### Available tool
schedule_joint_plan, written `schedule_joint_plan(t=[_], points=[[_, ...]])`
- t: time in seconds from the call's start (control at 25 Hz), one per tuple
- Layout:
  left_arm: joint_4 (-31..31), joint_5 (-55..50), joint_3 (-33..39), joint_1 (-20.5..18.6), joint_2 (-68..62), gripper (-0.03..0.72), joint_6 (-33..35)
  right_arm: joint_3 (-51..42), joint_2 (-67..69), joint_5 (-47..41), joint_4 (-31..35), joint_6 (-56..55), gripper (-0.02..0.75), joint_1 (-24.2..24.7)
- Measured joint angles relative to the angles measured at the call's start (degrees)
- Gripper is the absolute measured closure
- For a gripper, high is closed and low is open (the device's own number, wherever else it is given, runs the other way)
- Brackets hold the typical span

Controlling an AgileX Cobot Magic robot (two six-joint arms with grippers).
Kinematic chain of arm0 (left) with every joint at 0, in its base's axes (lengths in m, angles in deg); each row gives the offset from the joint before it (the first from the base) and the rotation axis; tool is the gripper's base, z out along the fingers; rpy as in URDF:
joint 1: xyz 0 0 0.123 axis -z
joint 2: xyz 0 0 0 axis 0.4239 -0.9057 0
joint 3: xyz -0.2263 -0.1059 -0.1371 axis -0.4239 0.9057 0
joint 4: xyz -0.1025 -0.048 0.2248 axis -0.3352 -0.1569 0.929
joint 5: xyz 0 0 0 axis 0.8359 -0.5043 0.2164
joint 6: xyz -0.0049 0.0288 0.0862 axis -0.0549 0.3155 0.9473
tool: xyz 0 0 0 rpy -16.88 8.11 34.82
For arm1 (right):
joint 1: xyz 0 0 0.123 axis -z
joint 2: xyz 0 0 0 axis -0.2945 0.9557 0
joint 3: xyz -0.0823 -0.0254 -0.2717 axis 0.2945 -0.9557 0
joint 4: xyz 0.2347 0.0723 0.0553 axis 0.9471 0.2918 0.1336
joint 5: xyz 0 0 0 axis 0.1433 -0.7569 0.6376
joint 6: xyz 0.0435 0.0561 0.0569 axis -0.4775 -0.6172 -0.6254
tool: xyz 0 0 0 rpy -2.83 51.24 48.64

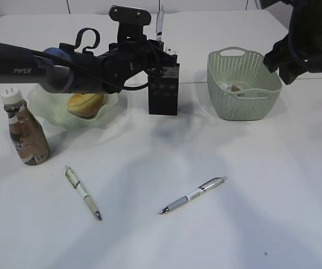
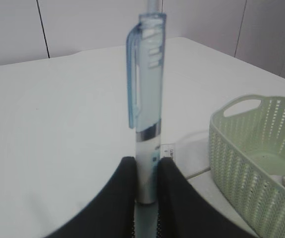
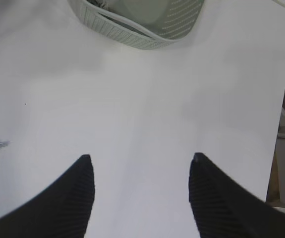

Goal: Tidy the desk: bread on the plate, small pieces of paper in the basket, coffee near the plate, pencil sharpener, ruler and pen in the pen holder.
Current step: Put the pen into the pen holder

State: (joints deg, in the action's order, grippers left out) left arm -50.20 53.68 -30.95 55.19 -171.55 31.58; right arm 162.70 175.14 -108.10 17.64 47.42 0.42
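Left gripper is clamped on a translucent blue pen above the black mesh pen holder; right gripper is held apart; paper scraps are seen in the woven-look basket.

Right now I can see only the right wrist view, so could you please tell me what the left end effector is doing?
Observer: The left end effector is shut on a pale blue pen, held upright just above the pen holder.
Operator: Thank you. How many pens lie on the desk?
Observer: Two lie on the desk: a whitish pen front left and a grey pen nearer the middle.
Operator: Is the bread placed?
Observer: Yes, the bread lies in the plate, and the coffee stands just in front of it.
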Motion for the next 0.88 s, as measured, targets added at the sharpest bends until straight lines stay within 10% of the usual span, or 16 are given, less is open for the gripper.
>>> schedule_joint_plan(t=[0.88], points=[[0.11,-0.43,0.00,0.00,-2.22,0.609,0.00,0.00,0.00,0.04,0.00,-0.13,0.260,0.00]])
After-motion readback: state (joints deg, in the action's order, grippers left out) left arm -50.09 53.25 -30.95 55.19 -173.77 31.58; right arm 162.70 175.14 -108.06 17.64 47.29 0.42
